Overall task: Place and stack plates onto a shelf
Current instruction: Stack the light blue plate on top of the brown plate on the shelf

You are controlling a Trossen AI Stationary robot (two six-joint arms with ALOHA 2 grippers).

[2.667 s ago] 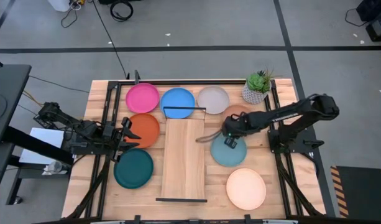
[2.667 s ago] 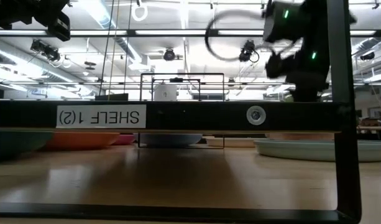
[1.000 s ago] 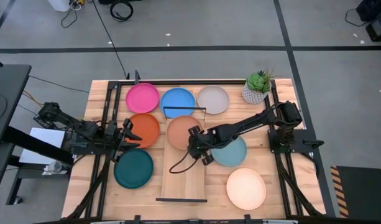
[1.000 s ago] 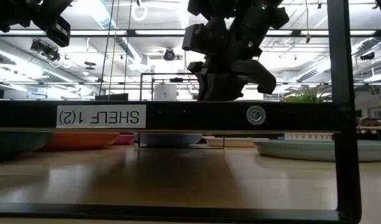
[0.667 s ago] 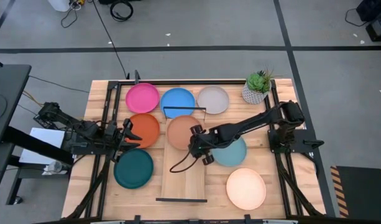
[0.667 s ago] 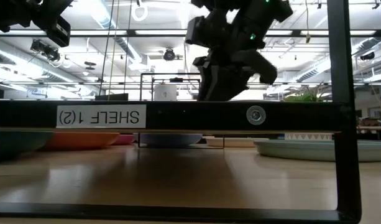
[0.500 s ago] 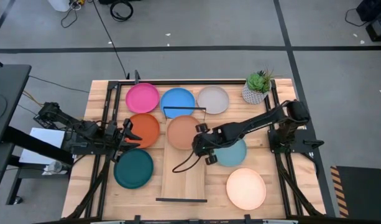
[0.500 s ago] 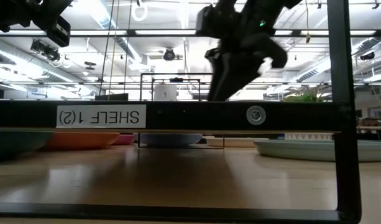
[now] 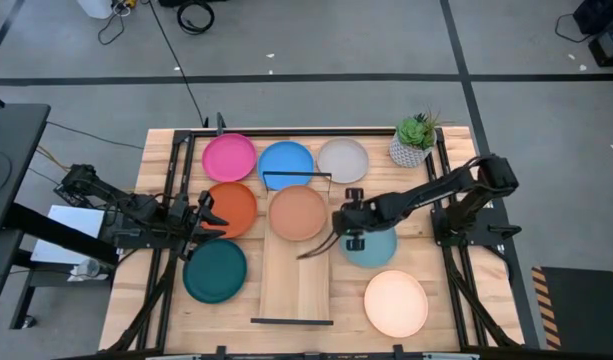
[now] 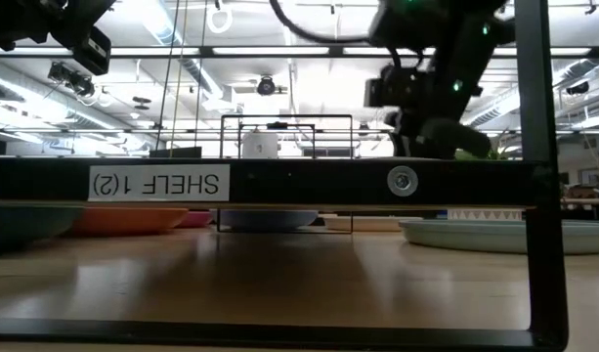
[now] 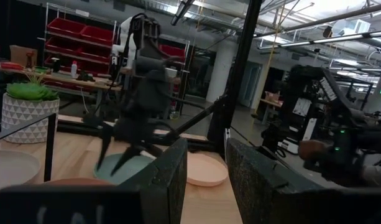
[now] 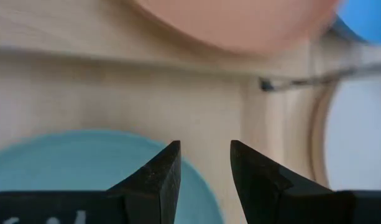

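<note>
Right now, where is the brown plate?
In the high view the brown plate lies on the far end of the shelf, between the orange plate and the right gripper.

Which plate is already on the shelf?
The brown plate, alone on the far end of the shelf. The other seven lie on the slatted tabletop around it. The right gripper, open, is over the light blue plate.

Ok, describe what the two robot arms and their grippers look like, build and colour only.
Both arms are dark, almost black, slim jointed links on black frame bases. The left gripper is black; its wrist view shows two flat black fingers with a rough, speckled face. The right gripper is black, with a thin dark cable looping from it; its fingers are dark and tapered. The low view shows green lights on the right arm.
</note>
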